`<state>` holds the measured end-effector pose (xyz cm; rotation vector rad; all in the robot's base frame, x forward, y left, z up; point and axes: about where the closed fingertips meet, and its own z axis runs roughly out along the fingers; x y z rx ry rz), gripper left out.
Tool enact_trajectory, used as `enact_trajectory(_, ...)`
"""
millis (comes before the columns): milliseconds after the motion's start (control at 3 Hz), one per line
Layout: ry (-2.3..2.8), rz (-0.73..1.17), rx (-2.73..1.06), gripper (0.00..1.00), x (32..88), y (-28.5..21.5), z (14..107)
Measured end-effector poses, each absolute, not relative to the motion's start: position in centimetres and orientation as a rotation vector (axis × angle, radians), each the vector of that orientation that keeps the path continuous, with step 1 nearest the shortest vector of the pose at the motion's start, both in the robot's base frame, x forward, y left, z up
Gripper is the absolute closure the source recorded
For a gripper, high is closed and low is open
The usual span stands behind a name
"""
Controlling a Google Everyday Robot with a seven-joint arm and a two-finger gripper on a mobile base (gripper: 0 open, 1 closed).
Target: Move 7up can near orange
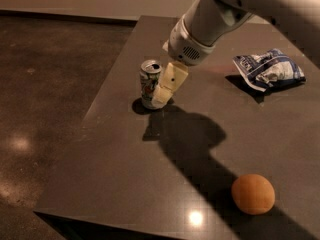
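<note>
Table, dark and glossy; robot arm, white, reaching in from the far right corner, its gripper low against the right side of the 7up can, grip state impossible to tell. Snack bag, blue and white, crumpled, by the right edge; orange, near the front edge toward the right corner. The 7up can stands upright near the left edge, well apart from the orange.

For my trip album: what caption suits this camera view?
The gripper at the upright 7up can on a table; the orange lies apart near the front, a snack bag at the back.
</note>
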<state>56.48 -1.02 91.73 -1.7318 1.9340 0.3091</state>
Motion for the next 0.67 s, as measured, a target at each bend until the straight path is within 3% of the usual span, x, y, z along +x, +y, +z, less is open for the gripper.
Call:
enact_trajectory(333,1.933,0.323,-1.753,0.00,56.91,0.02,91.06)
enact_trajectory(667,1.943,0.332,-1.769,0.13,57.18,0.49,90.68)
